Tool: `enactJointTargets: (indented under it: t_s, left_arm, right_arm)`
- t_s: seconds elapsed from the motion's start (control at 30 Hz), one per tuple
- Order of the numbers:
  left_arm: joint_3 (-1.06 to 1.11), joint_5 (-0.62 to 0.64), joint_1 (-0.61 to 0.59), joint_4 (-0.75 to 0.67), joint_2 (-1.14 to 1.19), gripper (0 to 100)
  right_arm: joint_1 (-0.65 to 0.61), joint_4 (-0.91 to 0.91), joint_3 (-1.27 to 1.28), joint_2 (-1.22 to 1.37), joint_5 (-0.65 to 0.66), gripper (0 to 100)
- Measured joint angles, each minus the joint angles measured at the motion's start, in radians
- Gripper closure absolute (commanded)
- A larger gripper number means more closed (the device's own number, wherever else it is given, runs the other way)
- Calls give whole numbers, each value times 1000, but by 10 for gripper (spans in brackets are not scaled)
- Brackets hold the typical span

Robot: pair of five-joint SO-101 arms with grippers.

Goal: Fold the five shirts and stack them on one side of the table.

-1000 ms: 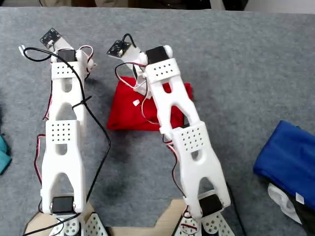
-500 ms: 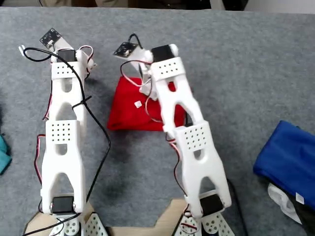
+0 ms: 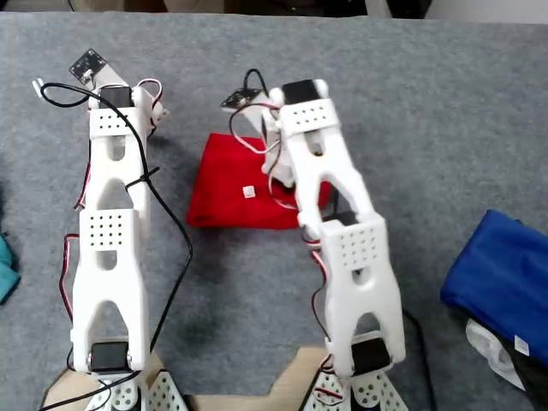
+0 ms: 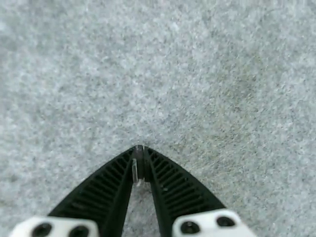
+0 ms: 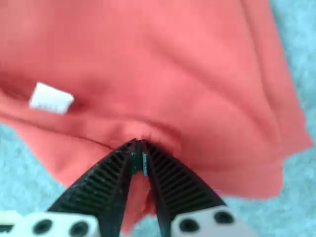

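1. Noted a grey, felt-like surface (image 3: 428, 103) spanning the high view and carrying everything listed below.
2. Noted the right arm (image 3: 342, 248), white, stretched from the near edge toward the far side. Its forward section lies above the right part of the red shirt, with red and white cables (image 3: 276, 193) trailing beside it.
3. Noted the left arm (image 3: 110, 231), white, stretched straight out from the near edge. Stands left of the red shirt and apart from it, with a black cable (image 3: 175, 231) looped along its length.
4. Found the red shirt (image 3: 227, 184) folded into a rough rectangle. Lies flat on the surface at the middle, toward the far side, between the two arms.
5. Found a blue shirt (image 3: 501, 278) folded at the right edge of the surface, partly cut off by the edge of the view. Lies well apart from the red shirt.
6. Found a white cloth (image 3: 492, 342) showing at the near corner of the blue shirt and touching it.
7. Found a sliver of teal cloth (image 3: 7, 270) at the left edge.
8. Checked the right hand (image 5: 137, 144): fingers pressed together, pinching a puckered fold of the red shirt.
9. Checked the left hand (image 4: 138, 150): fingers pressed together, tips meeting over bare grey surface.
10. Found a small white label (image 3: 248, 192) on the red shirt near its middle, just beside the right arm.
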Motion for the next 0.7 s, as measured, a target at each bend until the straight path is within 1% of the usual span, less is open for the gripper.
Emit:
enactJointTargets:
  t_s: [0.43, 0.57, 0.7]
  left_arm:
    - [0, 0, 0, 0, 0, 981]
    - [0, 0, 0, 0, 0, 981]
    - [0, 0, 0, 0, 0, 981]
  right_arm:
    - [21, -21, 542, -336, 52, 990]
    - [44, -103, 575, -440, 80, 987]
    - [41, -207, 552, -454, 81, 986]
